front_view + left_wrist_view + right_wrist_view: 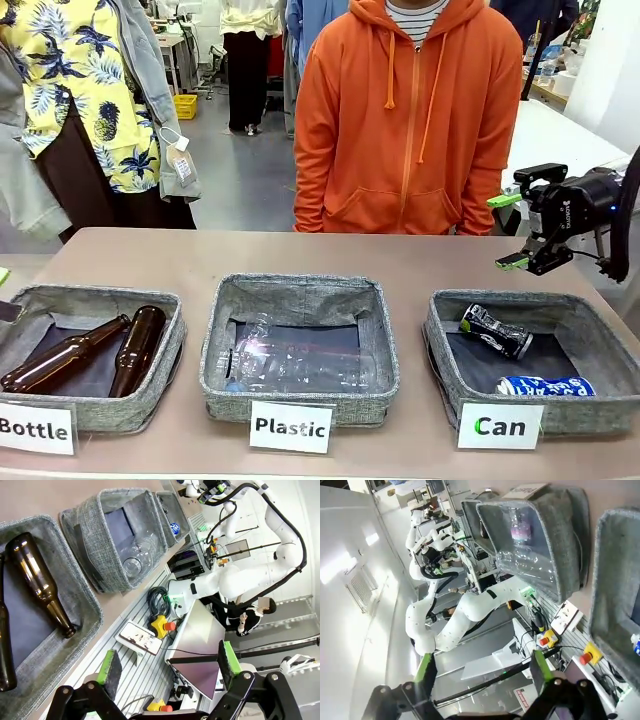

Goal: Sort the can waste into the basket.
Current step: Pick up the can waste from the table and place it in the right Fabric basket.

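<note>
Cans (497, 332) lie in the basket (447, 372); both claws (510, 231) (169, 666) gape, released.

White arms, black pincer (513, 231) — green pads, dark cable.

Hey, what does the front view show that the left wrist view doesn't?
Front view alone: the black can in the Can basket, all three labels, and the person in the orange hoodie.

Left wrist view alone: the open left gripper, plus cables and an emergency-stop button below the table edge.

Both: brown bottles, clear plastic bottles, the blue can, the open right gripper.
</note>
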### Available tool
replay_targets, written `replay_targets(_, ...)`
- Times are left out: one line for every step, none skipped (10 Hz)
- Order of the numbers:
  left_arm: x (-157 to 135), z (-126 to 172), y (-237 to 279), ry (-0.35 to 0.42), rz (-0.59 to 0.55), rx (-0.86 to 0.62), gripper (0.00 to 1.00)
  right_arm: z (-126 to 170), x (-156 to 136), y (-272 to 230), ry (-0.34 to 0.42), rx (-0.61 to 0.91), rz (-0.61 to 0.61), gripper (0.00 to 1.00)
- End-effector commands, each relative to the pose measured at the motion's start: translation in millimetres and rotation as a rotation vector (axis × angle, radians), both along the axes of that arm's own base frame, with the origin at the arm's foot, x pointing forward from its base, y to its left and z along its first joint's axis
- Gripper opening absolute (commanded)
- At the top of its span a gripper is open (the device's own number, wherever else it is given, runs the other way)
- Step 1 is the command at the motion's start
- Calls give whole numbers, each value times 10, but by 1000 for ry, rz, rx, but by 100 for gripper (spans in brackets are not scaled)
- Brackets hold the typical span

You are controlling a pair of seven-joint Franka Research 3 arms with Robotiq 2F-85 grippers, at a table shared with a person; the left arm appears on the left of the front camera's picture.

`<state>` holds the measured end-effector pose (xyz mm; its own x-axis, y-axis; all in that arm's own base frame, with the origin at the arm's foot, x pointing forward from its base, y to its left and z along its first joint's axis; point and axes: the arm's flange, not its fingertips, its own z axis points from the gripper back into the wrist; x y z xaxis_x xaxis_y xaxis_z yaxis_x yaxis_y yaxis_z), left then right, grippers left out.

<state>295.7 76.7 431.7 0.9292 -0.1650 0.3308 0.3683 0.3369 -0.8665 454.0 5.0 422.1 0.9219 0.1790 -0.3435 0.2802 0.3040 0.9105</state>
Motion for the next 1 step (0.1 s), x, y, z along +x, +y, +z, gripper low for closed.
replay_targets(-10,34,-26,3,7,-19,100,18,-9,-12,-26,-12,4,100)
